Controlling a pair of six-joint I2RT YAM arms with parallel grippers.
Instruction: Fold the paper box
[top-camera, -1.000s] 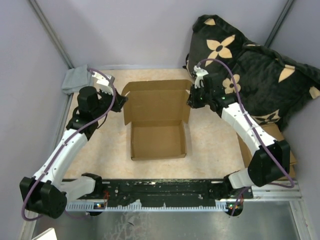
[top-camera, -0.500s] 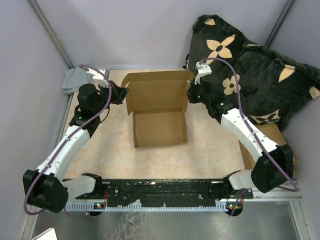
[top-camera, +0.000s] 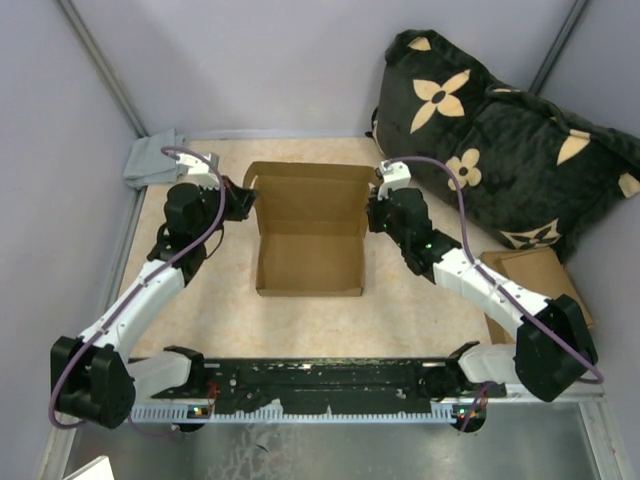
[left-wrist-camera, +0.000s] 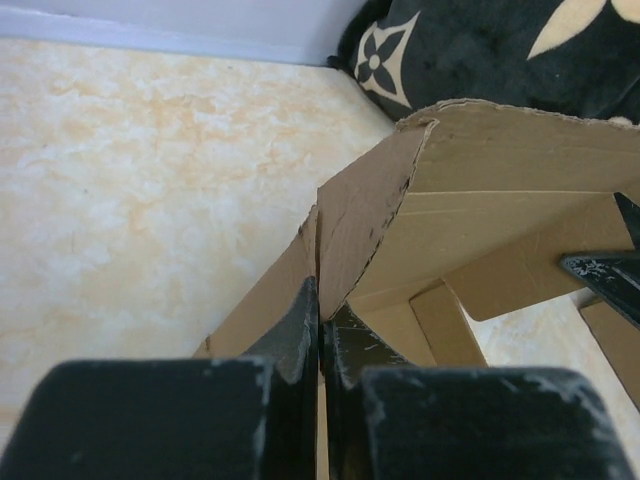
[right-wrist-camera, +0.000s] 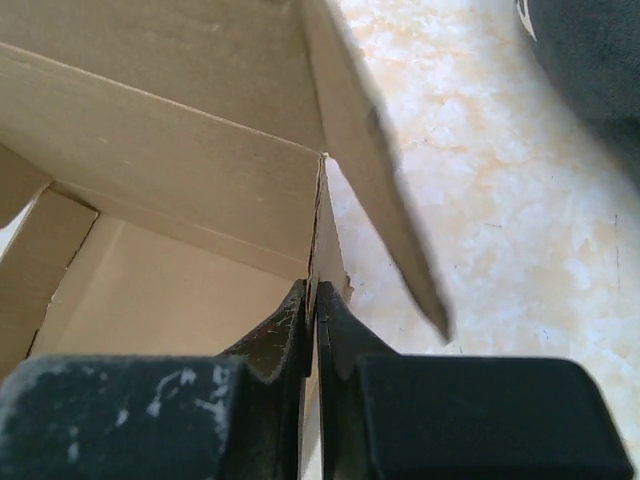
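The brown paper box stands open in the middle of the table, its lid panel raised at the back. My left gripper is shut on the box's left side flap, pinching the cardboard edge in the left wrist view. My right gripper is shut on the box's right side flap, its jaws clamped on the thin wall in the right wrist view. The box's inner floor and back wall show beside the right fingers.
A black cushion with tan flowers leans in the back right corner. A grey cloth lies at the back left. A flat brown cardboard piece lies on the right, beside the right arm. Grey walls close off the back and sides.
Both grippers have moved only slightly with the box. The lid panel has tipped forward and stands more upright.
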